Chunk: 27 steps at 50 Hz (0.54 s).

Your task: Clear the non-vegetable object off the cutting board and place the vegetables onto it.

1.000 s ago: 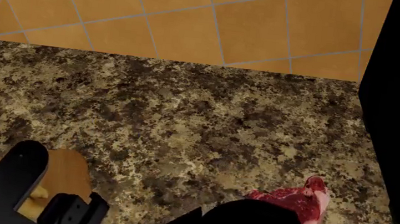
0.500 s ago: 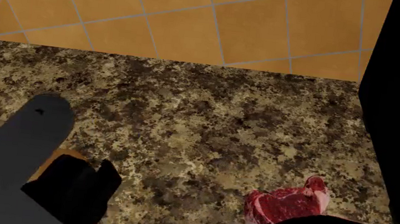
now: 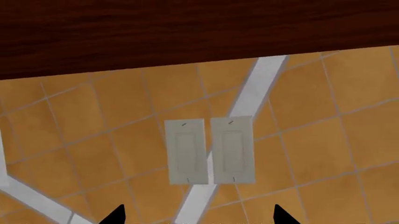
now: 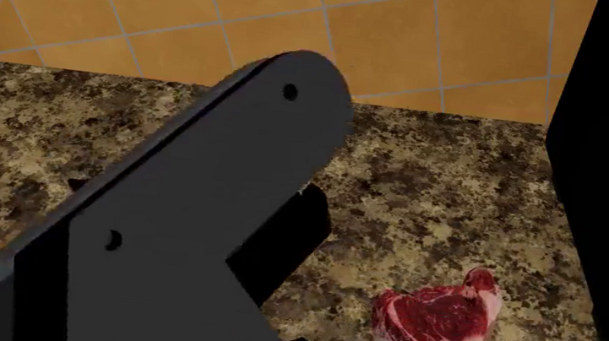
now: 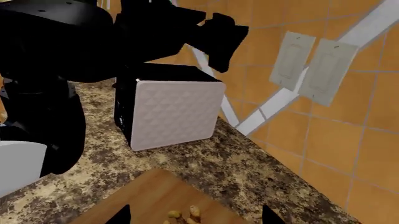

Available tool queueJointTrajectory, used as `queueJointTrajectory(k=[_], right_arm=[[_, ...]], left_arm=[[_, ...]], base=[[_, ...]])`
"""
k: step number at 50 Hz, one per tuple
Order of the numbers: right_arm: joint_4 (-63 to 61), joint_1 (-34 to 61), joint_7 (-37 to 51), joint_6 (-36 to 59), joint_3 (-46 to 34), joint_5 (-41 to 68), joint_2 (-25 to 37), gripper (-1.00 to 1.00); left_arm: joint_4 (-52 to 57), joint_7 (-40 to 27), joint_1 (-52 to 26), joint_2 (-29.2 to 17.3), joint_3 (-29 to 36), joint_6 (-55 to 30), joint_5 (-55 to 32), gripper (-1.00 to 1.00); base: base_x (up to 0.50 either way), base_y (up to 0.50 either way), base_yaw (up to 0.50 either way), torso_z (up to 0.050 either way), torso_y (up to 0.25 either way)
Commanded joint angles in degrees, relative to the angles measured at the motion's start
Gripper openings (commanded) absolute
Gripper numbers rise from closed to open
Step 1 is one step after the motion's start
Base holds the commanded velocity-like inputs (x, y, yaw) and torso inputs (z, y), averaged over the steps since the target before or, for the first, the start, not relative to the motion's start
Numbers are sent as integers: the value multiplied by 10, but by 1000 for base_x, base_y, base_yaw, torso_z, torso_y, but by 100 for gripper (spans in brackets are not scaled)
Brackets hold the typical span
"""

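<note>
Two pale switch plates (image 3: 209,150) sit side by side on the orange tiled wall (image 3: 93,135) in the left wrist view, under a dark wooden cabinet (image 3: 187,32); no writing or label can be read on them or anywhere else. Only the two dark fingertips (image 3: 115,215) of the left claw (image 3: 198,217) show at the edge of that view, set well apart with nothing between them, aimed at the wall. From the head view, the right arm (image 4: 162,232) is raised across the speckled stone counter (image 4: 451,186) and hides much of it.

The right claw (image 5: 193,215) likewise shows just two dark tips, spread wide and holding nothing, above the wooden cutting board (image 5: 143,198). A small knobbly yellow-tan ginger root (image 5: 184,215) lies on the board between those tips; whether they touch it cannot be told. Beyond the board stands a white quilted box with a black side (image 5: 171,114).

The red steak (image 4: 433,324), edged with white fat, lies on the bare counter, off the board, well apart from both claws. A sliver of the board shows at the head view's lower left corner. The onion is not visible.
</note>
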Motion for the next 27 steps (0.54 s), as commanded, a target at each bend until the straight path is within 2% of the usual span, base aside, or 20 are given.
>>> queueJointTrajectory(k=[1, 8, 10, 17, 27], right_arm=[[-20, 21, 15, -2, 46, 23, 62, 100], [-18, 36, 25, 5, 57, 36, 99, 100], [-9, 39, 62, 20, 42, 20, 111, 100], [-23, 58, 86, 12, 59, 45, 147, 100], [-59, 93, 144, -3, 68, 93, 177, 100]], left_arm=[[14, -53, 7, 5, -49, -12, -106, 100], [33, -120, 25, -23, -65, 1, -208, 100], [35, -126, 28, -27, -67, 6, -220, 100], [70, -155, 50, -51, -83, 22, -263, 100], [107, -178, 122, -79, -138, 49, -313, 100]], base=[[0, 0, 0, 0, 0], [0, 0, 0, 0, 0], [0, 0, 0, 0, 0], [0, 0, 0, 0, 0], [0, 0, 0, 0, 0]])
